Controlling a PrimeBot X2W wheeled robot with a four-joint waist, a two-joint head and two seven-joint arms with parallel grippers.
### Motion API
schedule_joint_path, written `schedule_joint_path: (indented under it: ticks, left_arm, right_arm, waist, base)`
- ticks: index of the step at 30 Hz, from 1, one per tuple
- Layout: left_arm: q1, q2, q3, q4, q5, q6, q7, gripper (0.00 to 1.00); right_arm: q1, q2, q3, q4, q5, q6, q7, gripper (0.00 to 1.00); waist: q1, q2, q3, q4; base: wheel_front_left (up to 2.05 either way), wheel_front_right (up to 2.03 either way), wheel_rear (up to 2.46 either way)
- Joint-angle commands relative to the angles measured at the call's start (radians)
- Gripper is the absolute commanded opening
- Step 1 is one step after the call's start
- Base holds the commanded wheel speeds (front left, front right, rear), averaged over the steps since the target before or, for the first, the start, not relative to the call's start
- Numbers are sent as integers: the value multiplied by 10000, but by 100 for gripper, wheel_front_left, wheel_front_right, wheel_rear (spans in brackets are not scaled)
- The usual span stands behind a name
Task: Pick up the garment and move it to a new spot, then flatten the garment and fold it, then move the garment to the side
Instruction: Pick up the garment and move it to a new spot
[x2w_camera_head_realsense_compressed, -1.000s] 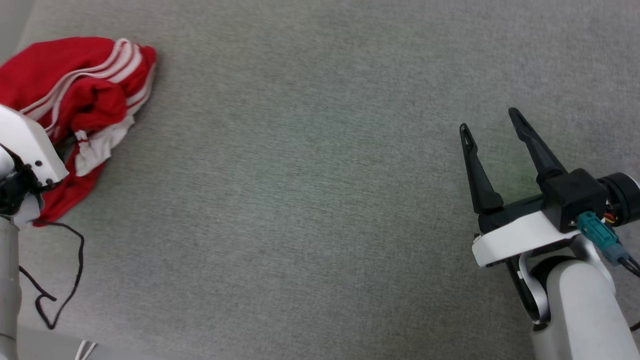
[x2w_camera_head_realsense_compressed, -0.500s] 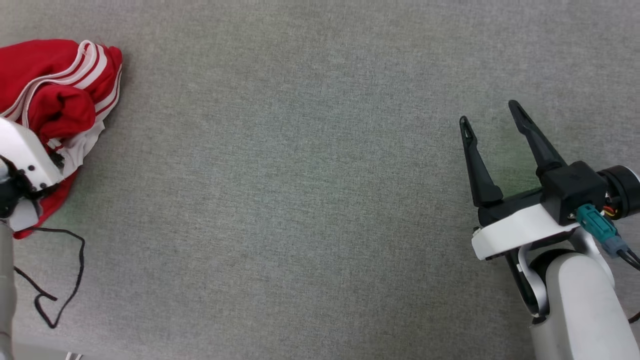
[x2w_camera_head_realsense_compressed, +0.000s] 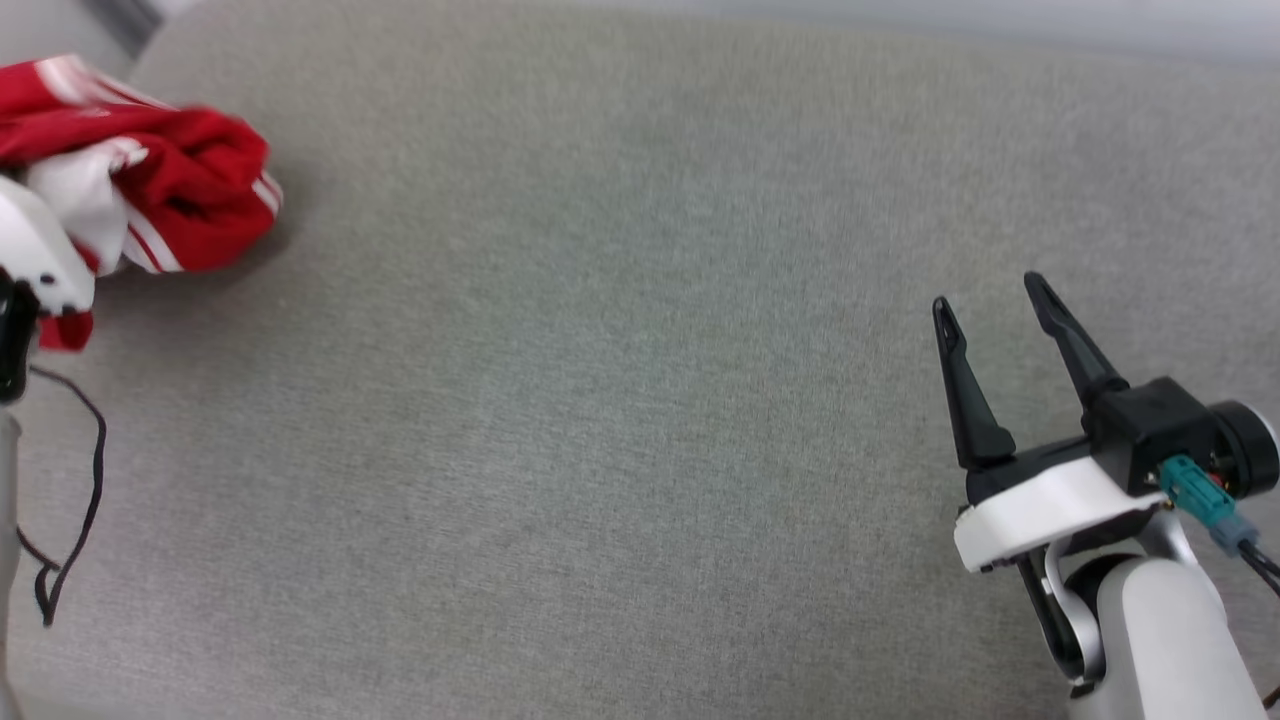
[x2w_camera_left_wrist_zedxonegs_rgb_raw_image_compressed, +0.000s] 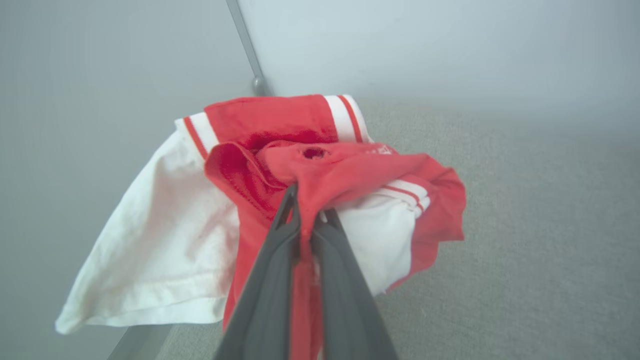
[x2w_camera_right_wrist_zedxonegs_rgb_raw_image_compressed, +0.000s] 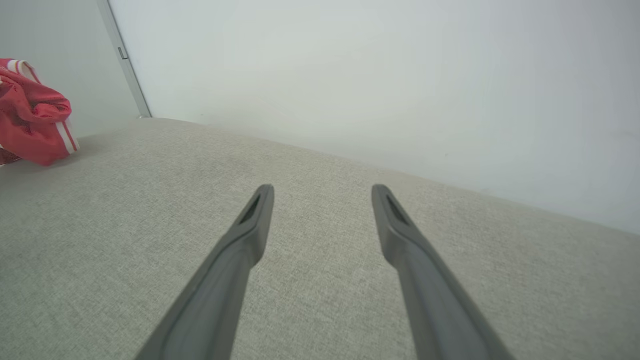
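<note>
Pinching the bunched garment (x2w_camera_left_wrist_zedxonegs_rgb_raw_image_compressed: 360, 175) is the left tool (x2w_camera_left_wrist_zedxonegs_rgb_raw_image_compressed: 306, 212).

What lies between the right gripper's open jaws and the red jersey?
Just bare grey fabric surface. In the head view, the stretch from the right gripper across to the bunched red jersey holds no objects.

The right tool (x2w_camera_head_realsense_compressed: 986, 293) has two long, tapered black fingers, slotted near the tips, rising from a white plate (x2w_camera_head_realsense_compressed: 1040, 505). Beside that plate sits a boxy black housing (x2w_camera_head_realsense_compressed: 1150, 425) with a teal connector (x2w_camera_head_realsense_compressed: 1188, 487) and what may be red and yellow wires. Below the plate is a pale grey forearm (x2w_camera_head_realsense_compressed: 1160, 640). Far across from it, a white cover (x2w_camera_head_realsense_compressed: 35, 260) carries dark screws and a thin black cable (x2w_camera_head_realsense_compressed: 100, 460).
</note>
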Motion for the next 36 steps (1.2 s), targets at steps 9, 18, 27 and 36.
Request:
schedule_joint_path:
  ticks: [9, 18, 27, 36]
  left_arm:
    - [-283, -671, -495, -668, 549, 169, -2364, 0]
    - [640, -2060, -1212, -1860, 591, 188, -3028, 0]
    - [2344, -3874, -2248, -3787, 245, 73, -2735, 0]
    - [5252, -4917, -4645, -5011, -99, 60, -2446, 0]
  right_arm:
    - [779, -7, -218, 51, 373, -7, -44, 100]
    - [1613, -7, -456, -57, 611, -7, 131, 100]
    - [2111, -6, -611, -410, 630, -7, 423, 100]
    - [2053, -6, -564, -742, 618, -7, 591, 100]
  waist:
    - [0, 0, -1707, -156]
    - [0, 0, -2756, -1092]
    - [0, 0, -2975, -2189]
    - [0, 0, -2297, -2696]
  base:
    - [0, 0, 0]
    - [0, 0, 0]
    - [0, 0, 0]
    - [0, 0, 0]
